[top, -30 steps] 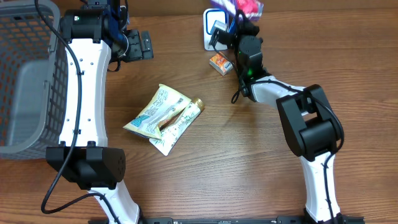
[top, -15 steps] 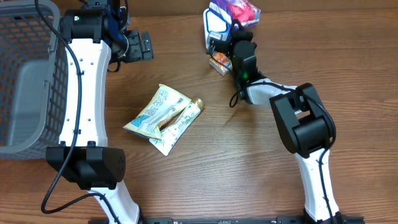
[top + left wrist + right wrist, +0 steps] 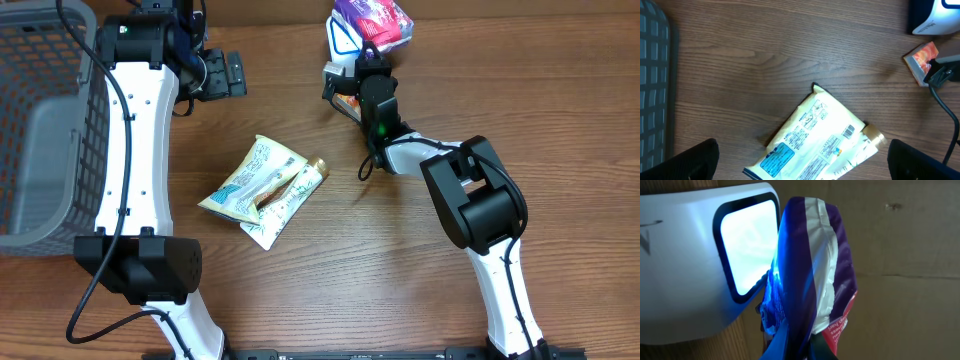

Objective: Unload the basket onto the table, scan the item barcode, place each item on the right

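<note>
Overhead: right jaws tight on pouch [image 3: 372,18]

pouch [image 3: 810,270]: deep purple with a broad white stripe, red-pink lower corner with small white print, blue-lit along the edge facing the scanner.
scanner [image 3: 685,280]: white shell, black-rimmed window glowing pale white-blue.
small box [image 3: 922,57]: orange-red face, pale border.
packets [image 3: 262,188]: pale yellow-cream, light blue panels, fine dark print, black barcode; gold-tan end on one.
basket [image 3: 30,60]: grey, open grid pattern.
worktop [image 3: 350,260]: mid-brown wood grain.
left arm [image 3: 135,150] and right arm [image 3: 510,290]: white links, black joints, black cables.
</note>
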`<state>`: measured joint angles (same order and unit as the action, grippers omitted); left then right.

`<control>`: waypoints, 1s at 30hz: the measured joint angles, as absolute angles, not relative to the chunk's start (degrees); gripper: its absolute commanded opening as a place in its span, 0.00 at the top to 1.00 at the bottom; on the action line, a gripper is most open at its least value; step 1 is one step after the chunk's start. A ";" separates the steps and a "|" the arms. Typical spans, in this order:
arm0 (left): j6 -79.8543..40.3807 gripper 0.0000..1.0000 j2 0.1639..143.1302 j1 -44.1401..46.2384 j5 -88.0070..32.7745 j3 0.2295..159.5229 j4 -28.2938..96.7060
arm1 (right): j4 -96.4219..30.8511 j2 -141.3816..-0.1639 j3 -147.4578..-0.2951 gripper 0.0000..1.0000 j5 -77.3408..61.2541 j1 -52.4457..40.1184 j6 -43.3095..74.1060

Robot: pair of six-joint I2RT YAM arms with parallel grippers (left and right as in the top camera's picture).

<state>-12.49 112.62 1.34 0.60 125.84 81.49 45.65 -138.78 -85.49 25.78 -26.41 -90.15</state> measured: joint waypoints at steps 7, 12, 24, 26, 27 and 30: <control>-12.49 0.00 112.62 1.34 0.60 125.84 81.54 | 45.89 -138.58 -85.49 0.96 27.94 -26.76 -90.43; -12.49 0.00 112.62 1.34 0.60 125.84 81.76 | 45.21 -135.59 -85.49 0.96 31.73 -26.83 -88.99; -12.47 0.00 112.62 1.34 0.58 125.84 82.52 | 45.91 -118.65 -85.49 0.97 73.97 -14.72 -66.54; -12.47 0.00 112.62 1.34 0.60 125.84 82.52 | 44.84 -118.67 -84.49 0.97 79.42 -9.58 -64.55; -12.49 0.00 112.62 1.34 0.60 125.84 82.50 | 44.80 -118.67 -83.70 0.96 81.19 -7.66 -64.14; -12.49 0.00 112.62 1.34 0.58 125.84 82.50 | 44.47 -118.67 -80.60 0.97 85.60 -2.50 -63.00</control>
